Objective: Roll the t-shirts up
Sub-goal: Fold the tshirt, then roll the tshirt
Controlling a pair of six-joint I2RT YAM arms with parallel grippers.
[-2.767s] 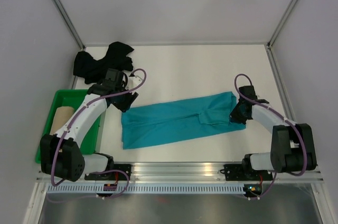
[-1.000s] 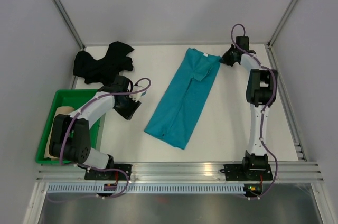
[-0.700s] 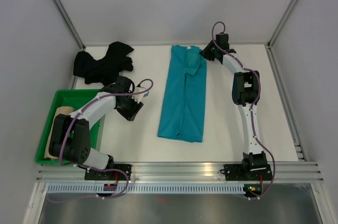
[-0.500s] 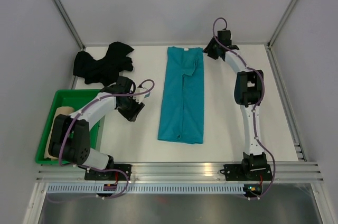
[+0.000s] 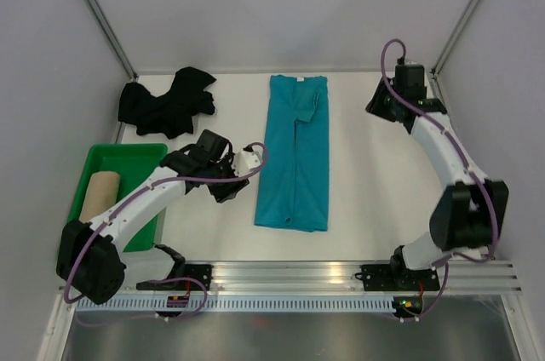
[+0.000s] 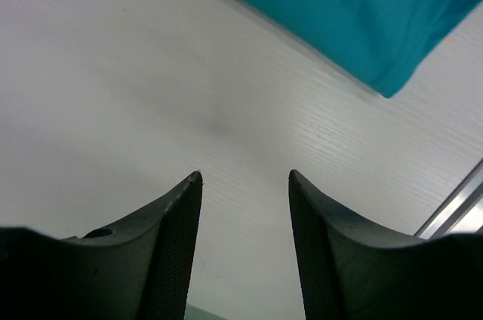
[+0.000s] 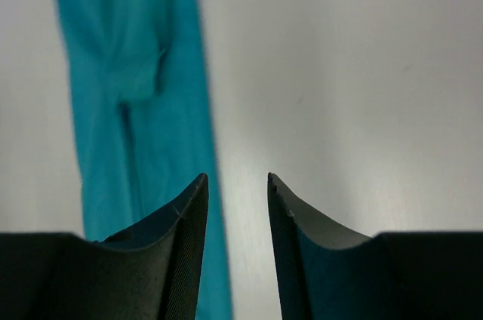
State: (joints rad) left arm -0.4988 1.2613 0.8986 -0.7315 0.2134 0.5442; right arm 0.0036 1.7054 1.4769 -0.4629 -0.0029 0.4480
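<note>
Since the teal t-shirt lies flat mid-table as a long folded strip, not rolled yet, we reckon that's the next job. The black t-shirt sits crumpled at the far left corner. Only the tan t-shirt looks done, rolled up inside the green tray. Our left tool and right tool both hang part open, holding nothing.
</note>
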